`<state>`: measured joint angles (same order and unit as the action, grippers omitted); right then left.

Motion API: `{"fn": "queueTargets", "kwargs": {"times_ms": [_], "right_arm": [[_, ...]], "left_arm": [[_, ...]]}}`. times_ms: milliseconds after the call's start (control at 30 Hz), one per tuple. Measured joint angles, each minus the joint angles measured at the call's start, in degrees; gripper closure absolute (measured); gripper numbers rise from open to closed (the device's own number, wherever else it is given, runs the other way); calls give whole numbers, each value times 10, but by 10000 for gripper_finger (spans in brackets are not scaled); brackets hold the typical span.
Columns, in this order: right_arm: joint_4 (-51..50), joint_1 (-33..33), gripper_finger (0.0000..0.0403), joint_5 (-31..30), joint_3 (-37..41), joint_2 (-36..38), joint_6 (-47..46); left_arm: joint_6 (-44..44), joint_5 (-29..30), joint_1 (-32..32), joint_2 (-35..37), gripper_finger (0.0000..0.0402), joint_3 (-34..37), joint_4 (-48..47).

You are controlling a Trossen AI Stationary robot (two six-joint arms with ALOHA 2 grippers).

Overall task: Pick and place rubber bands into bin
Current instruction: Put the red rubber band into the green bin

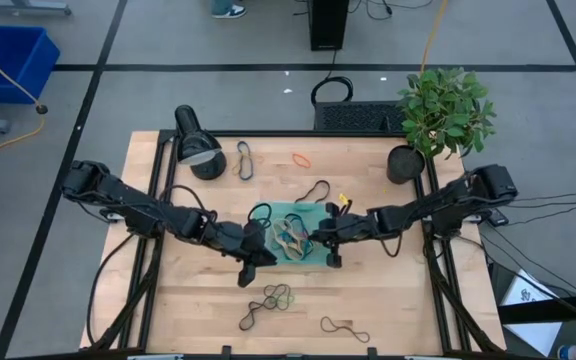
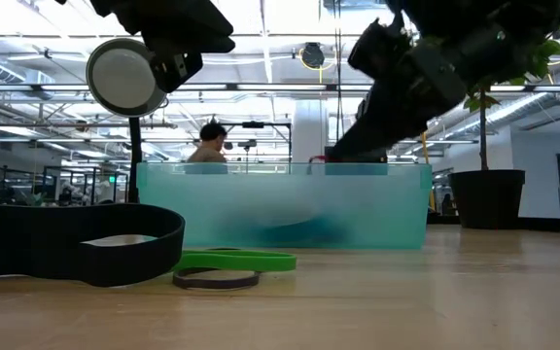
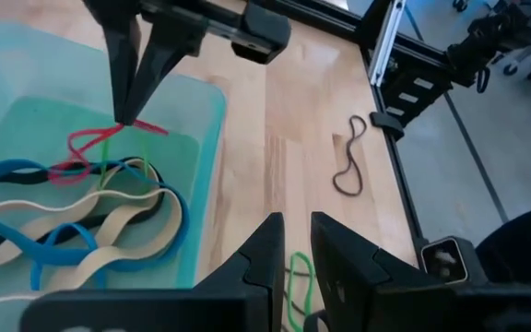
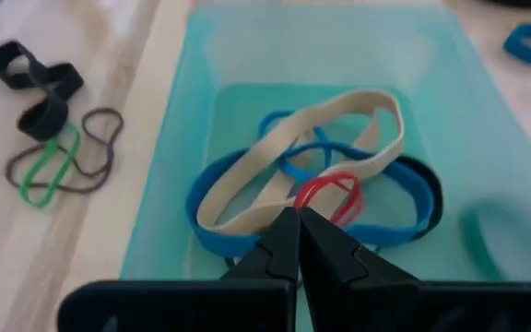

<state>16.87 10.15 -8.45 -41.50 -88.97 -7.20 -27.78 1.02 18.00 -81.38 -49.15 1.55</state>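
My right tool [image 4: 297,219] pinches a red rubber band [image 4: 328,195] just above the bin [image 4: 450,92] mid-bench, so I should release cleanly over the pile; left tool [image 3: 293,242], narrow and empty, waits beside.

Teal bin [image 1: 313,215] mid-table, tangled rubber bands [image 4: 321,175] inside.

Overhead, table-level and both close wrist cameras share the bin [image 1: 296,232].

floor [image 1: 218,90]: grey, black lines | blue crate [image 1: 13,60] | ceiling lights [image 2: 261,19]
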Motion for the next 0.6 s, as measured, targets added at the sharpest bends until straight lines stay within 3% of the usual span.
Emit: {"fn": "queueTargets", "kwargs": {"times_ms": [600], "right_arm": [[18, 0, 379, -3, 0, -28, -11]], "left_arm": [[-41, -1, 19, 0, 339, 0, -2]]}}
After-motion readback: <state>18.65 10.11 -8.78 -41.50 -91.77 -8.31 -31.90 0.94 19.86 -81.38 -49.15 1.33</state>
